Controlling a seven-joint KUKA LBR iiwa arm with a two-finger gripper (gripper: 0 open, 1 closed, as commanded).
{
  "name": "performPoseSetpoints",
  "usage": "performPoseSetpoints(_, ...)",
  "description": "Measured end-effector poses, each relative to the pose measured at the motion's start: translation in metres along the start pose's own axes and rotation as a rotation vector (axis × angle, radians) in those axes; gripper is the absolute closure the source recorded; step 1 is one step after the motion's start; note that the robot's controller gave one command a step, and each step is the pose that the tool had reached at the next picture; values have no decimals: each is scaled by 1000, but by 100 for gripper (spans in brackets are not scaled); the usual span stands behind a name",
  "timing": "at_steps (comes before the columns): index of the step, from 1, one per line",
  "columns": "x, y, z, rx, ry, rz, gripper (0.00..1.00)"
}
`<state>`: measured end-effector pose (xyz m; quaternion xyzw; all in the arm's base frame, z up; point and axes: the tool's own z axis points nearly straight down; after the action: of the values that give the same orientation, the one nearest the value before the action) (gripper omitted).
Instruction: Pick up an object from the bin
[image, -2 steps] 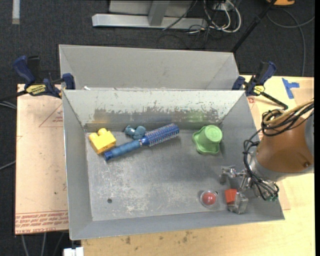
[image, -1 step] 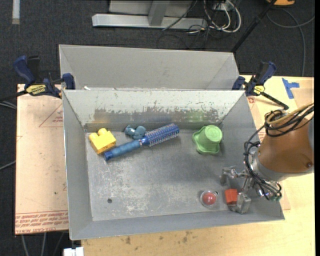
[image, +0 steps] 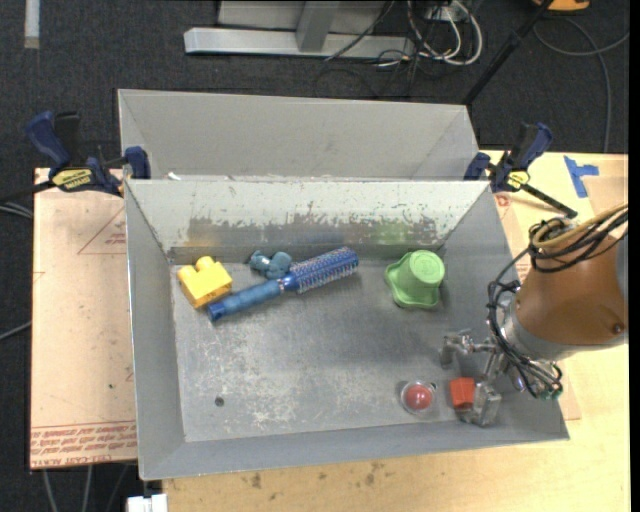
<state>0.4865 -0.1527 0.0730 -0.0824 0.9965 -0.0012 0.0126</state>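
— Grey metal bin, with its floor mostly bare. What concerns you sits nearest, in the lower right corner of the frame. Your hand is down there with its fingers parted, and I see nothing clamped between them.

— Agreed. A small red block lies at the gap, close to the lower finger, so I'd take that as your pick. Square the hand so the block sits midway between both fingers before you close.

— Watch the round red ball just left of the block. It will likely roll if you nudge it, so keep your fingers off that side.

— The bin's sloping front wall is near too. Come down straight rather than sweeping, or I'd expect you to push the block against it.

— Farther up the frame, the green cup is well apart from your hand. The blue brush and yellow block, upper left, are farther off again. You can leave all three alone.
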Motion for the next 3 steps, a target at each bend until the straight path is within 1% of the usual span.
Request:
performPoseSetpoints(2, -2, 0, 0, 1, -5, 0, 0)
performPoseSetpoints(3, -2, 0, 0, 1, -5, 0, 100)
